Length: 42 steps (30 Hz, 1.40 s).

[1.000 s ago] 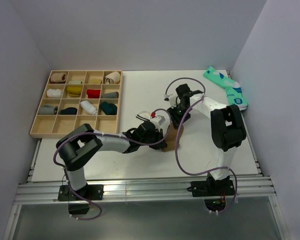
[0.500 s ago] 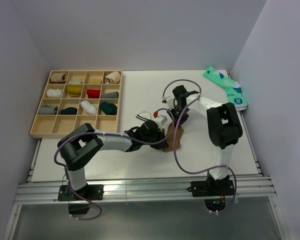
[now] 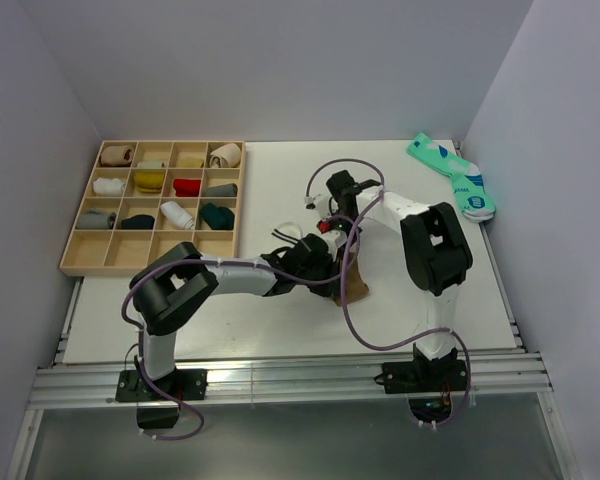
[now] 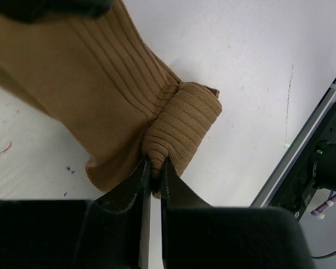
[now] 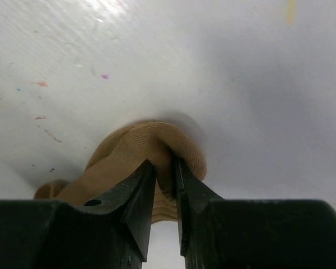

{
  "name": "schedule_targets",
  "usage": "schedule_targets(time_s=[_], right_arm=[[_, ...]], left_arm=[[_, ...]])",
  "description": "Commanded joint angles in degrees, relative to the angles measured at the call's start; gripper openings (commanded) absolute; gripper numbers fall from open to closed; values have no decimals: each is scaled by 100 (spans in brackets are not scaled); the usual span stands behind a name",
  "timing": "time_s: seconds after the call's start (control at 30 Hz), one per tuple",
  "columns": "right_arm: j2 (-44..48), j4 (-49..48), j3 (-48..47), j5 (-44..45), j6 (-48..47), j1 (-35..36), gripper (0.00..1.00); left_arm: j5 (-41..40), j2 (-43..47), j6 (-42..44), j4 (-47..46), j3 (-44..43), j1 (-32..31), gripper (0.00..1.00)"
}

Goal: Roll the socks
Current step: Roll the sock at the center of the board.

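The long tan-brown sock [image 3: 356,287] lies mid-table between both arms. In the left wrist view its ribbed leg [image 4: 101,73] spreads flat and one end is pinched up into a loose fold [image 4: 185,120]. My left gripper [image 4: 154,168] is shut on that fold's near end; from above it [image 3: 325,270] sits just left of the sock. My right gripper [image 5: 165,168] is closing on a bunched fold of the same sock [image 5: 140,143], just above the table. From above it [image 3: 342,238] is at the sock's far end. The teal pair [image 3: 452,176] lies at the far right corner.
A wooden compartment tray [image 3: 140,269] holding several rolled socks stands at the far left. The metal rail [image 4: 302,140] of the near table edge shows close to the fold. Purple cables loop over both arms.
My right gripper has moved left toward the left gripper and is closing on the sock's far end. The sock has bunched and shifted right. The left gripper kept its grip.
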<state>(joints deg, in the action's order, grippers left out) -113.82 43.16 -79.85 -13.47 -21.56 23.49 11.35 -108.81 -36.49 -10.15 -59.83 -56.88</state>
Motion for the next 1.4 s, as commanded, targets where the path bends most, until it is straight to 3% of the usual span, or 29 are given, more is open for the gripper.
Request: schedule_targets(time_s=[0.0,0.27,0.7,1.07,1.37], right_arm=[[0,-132,-65,-217,-129,77,29],[167,-159,-30,-173,-138,51,35],[606,-431,84,-112,82,-186,59],[940,-405,-127,-287,179,-872,65],[1659,-123,136,-1113,-304,-1583,64]], left_arm=[[200,-385,90,786,-204,-86,0],[717,-755,-516,998,-354,-16,0],[1316,-887,-1361,646,121,107,0],[1352,-984,-1563,927,24,177,0],[1396,-940,-1493,1349,-195,257,0]])
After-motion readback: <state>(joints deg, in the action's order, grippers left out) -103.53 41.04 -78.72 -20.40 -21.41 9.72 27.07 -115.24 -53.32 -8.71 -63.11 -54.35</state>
